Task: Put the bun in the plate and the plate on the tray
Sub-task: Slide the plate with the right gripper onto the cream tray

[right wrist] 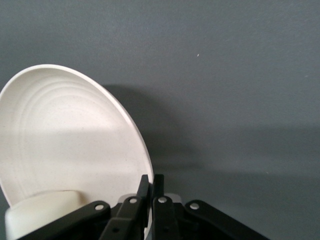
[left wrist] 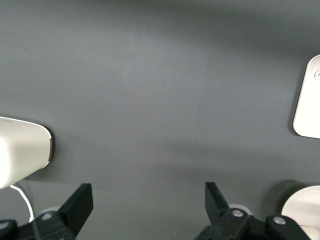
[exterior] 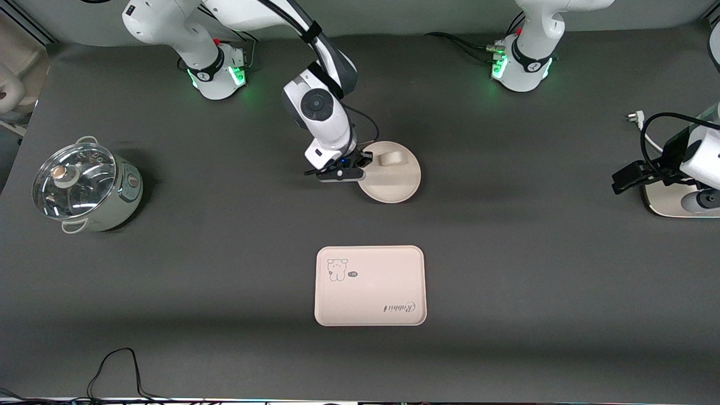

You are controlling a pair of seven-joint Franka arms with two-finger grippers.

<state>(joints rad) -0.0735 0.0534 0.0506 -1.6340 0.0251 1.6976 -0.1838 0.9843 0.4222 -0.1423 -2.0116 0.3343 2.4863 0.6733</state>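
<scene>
The tray (exterior: 370, 286) lies nearest the camera, flat and bare, and it is your landmark: the plate (exterior: 394, 180) sits farther from the camera than the tray, well apart from it, with the bun (exterior: 390, 158) already resting in it close to the rim. Your right gripper (exterior: 364, 163) has its fingers pinched tight on the plate's rim, at the edge toward the right arm's end of the table; the right wrist view shows the rim (right wrist: 142, 165) caught between the two pads and the bun (right wrist: 45, 215) just beside them. Expect the plate to be stiff, smooth and likely slick at that thin rim, so a one-edge hold may let it tip; keep it level and move gently. The bun looks soft, light and loose, free to roll or slide. Your left gripper (left wrist: 150, 205) waits wide open and empty over bare table, well away from the tray toward the left arm's end.
</scene>
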